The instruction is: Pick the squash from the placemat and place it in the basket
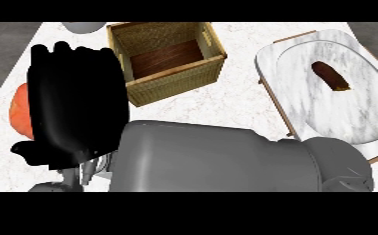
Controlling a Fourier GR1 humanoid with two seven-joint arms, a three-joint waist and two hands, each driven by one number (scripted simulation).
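squash on placemat, basket apart

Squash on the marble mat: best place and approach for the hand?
Grip the squash across its narrow middle, coming down from above. It lies flat and elongated on the placemat, running diagonally from upper left to lower right, so the fingers should close across that line. Nothing crowds it there.

squash on placemat; basket left.
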